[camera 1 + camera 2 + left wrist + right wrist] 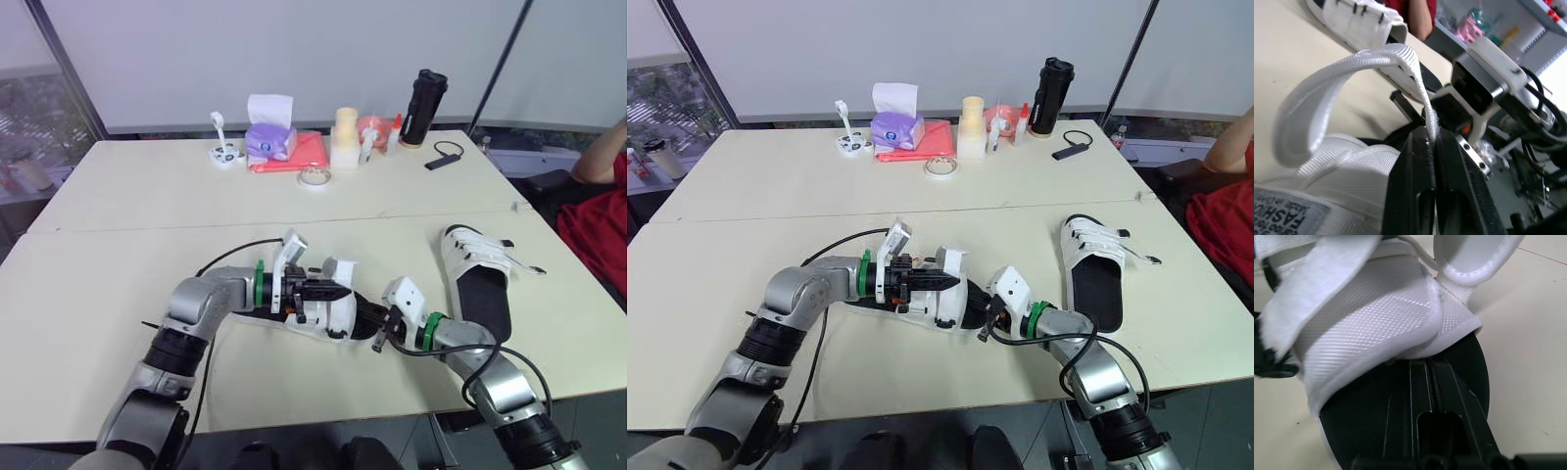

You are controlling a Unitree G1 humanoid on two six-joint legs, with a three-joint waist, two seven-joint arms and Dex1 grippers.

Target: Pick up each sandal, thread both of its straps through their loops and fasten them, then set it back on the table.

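Sandal one (pixel 328 311), white with a black footbed, lies on the cream counter (pixel 147 196) near the 6 o'clock edge, with a tool at each end of it. The left tool (pixel 333 292) comes in from 9 o'clock and is clenched on a white strap (pixel 1352 73). In the left wrist view that strap arches up off the upper in a loop, and its end is nipped between the two black fingers (pixel 1413 166). The right tool (pixel 384 333) meets the sandal's 3 o'clock end. Its fingers (pixel 1418 382) are pressed together with nothing between them, lying along the black footbed with the tips reaching under the white upper.

The second sandal (pixel 478 279) rests flat on the counter at about 3 o'clock, well apart from both tools, with one strap tail poking out sideways. At 12 o'clock, along the far edge, stand a black bottle (pixel 423 108) and a tape roll (pixel 313 176) among other small items. A person in red (pixel 602 220) sits beyond the 3 o'clock edge.
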